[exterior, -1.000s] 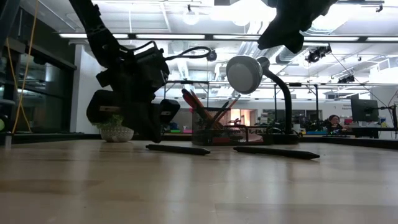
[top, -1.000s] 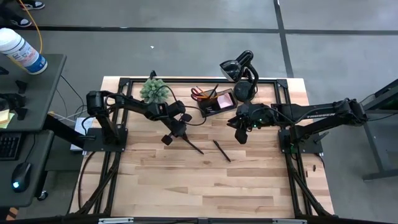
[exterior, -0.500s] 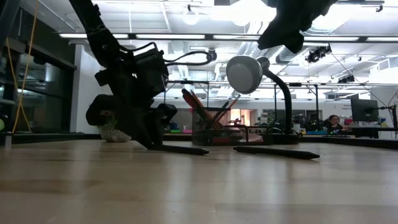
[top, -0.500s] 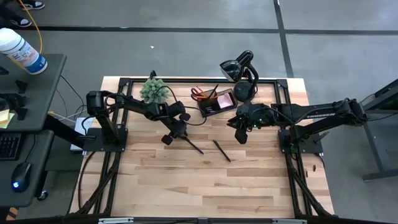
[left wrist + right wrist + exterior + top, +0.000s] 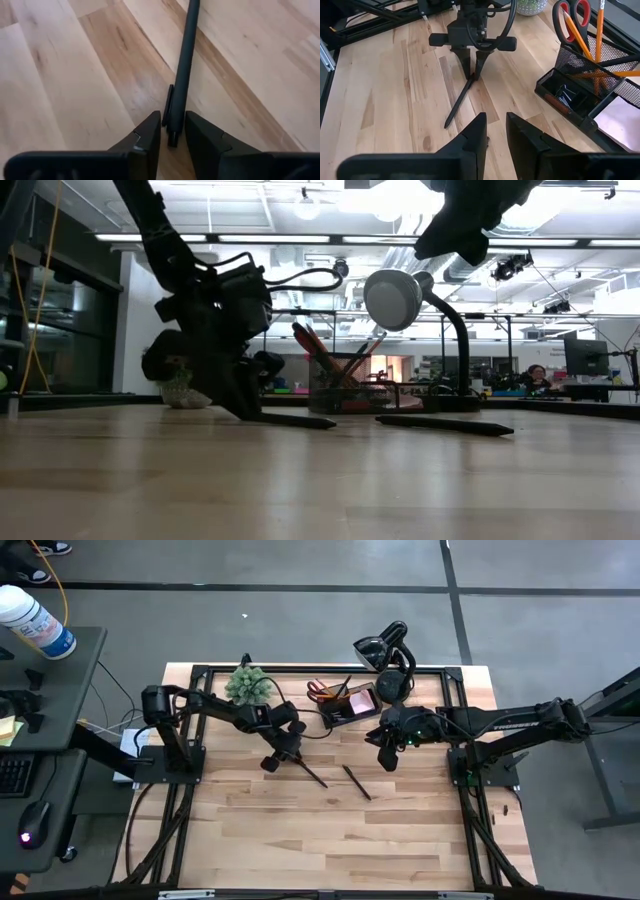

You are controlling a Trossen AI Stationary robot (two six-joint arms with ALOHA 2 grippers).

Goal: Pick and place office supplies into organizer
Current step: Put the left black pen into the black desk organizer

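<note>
Left wrist view: left jaws (image 5: 172,131) straddle a black pen's (image 5: 184,65) clip end on the counter (image 5: 75,75), slightly apart, seemingly not yet clamped. Next, judged: close, lift, carry toward one o'clock to the organizer (image 5: 345,700). Right jaws (image 5: 492,131) wait apart above a second pen (image 5: 356,782). Behind: lamp (image 5: 398,298), plant (image 5: 247,686).

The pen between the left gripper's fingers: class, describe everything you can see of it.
The pen is slim, matte black and looks like plastic, with a clip near one end. It lies flat on the wooden table, slantwise. Its clip end sits between the fingers of the left gripper, which is lowered to the tabletop and nearly closed around it. Whether the pads touch it cannot be told. The rest lies free.
</note>
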